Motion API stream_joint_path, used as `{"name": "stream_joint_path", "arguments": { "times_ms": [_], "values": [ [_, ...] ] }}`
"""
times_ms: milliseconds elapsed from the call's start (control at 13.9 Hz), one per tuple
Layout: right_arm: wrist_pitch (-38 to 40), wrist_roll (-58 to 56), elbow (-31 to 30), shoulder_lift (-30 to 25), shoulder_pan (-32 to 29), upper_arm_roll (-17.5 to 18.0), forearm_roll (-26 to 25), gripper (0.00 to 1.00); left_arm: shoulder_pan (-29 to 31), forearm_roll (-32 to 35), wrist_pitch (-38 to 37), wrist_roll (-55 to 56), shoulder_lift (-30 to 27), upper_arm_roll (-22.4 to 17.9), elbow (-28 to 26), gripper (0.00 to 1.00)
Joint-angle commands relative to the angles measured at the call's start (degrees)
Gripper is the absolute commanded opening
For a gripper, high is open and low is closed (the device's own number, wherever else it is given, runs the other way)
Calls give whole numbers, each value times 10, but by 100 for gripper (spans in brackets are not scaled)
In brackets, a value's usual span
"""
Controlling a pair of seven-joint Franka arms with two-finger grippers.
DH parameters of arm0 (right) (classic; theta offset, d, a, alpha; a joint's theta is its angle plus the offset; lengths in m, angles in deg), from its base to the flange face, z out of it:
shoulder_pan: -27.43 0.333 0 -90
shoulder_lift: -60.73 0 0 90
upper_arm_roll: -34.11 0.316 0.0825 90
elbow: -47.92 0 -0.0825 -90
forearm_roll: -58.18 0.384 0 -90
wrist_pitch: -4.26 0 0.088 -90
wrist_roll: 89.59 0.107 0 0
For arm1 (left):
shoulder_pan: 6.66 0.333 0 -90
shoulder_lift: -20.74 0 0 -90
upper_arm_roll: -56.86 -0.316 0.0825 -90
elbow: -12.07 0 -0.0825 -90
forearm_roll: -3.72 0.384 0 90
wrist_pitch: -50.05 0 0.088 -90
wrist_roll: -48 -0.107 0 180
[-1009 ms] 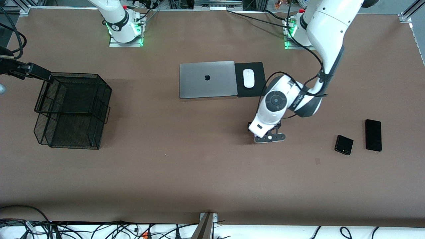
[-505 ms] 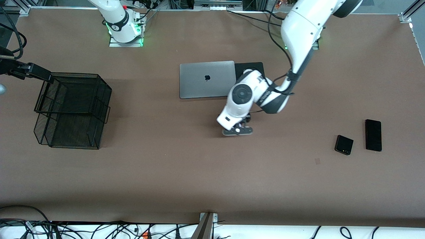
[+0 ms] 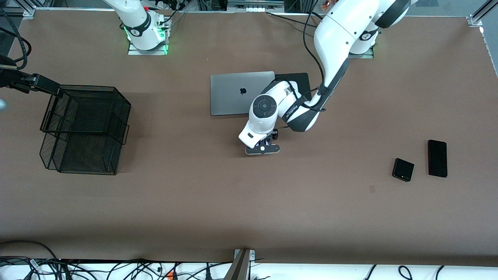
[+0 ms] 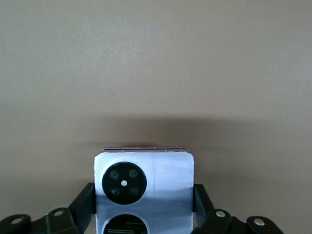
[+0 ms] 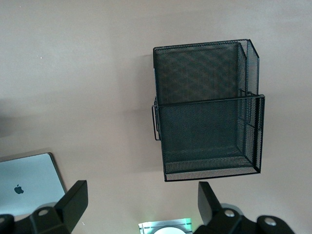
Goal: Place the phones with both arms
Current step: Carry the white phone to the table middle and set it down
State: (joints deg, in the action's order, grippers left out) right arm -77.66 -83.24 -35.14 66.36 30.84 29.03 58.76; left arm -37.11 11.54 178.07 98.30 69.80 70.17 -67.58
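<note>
- The brown desk (image 3: 186, 210) fills nearly the whole front view, with both arm bases along its top edge.
- The left arm (image 3: 334, 35) bends down from the upper right of the front view to the middle of the frame.
- A black wire basket (image 3: 83, 128) with two tiers stands at mid-left of the front view, and shows again in the upper right of the right wrist view.
- The grey laptop (image 3: 233, 91) lies closed just above centre.
- The long black slab phone (image 3: 437, 158) lies at the right, the small square black phone (image 3: 403, 169) just beside it.
- The left tool (image 3: 262, 149) hangs over bare desk just below the laptop, clamped on the lilac phone (image 4: 144, 190).
- That phone is square and pale, with a black round lens cluster and a pinkish top edge.
- The right tool (image 5: 139, 207), with its fingers spread apart and nothing between them, waits above the basket.
</note>
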Motion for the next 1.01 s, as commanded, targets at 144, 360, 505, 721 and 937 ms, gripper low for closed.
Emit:
{"name": "stream_joint_path", "arguments": {
  "times_ms": [144,360,505,721,937],
  "values": [
    [3,0,-2,-4,0,-2,-2,100,-15,-4,-35,-5,67,-13,114,44],
    [2,0,-2,-3,-1,-2,-5,100,-29,-4,-34,-3,119,-22,176,44],
    [2,0,-2,-3,-1,-2,-5,100,-37,-5,-30,-2,129,-29,179,44],
    [2,0,-2,-3,-1,-2,-5,100,-39,-5,-27,-1,144,-31,203,44],
    [2,0,-2,-3,-1,-2,-5,100,-38,-5,-27,-4,143,-33,202,69]
  ]
}}
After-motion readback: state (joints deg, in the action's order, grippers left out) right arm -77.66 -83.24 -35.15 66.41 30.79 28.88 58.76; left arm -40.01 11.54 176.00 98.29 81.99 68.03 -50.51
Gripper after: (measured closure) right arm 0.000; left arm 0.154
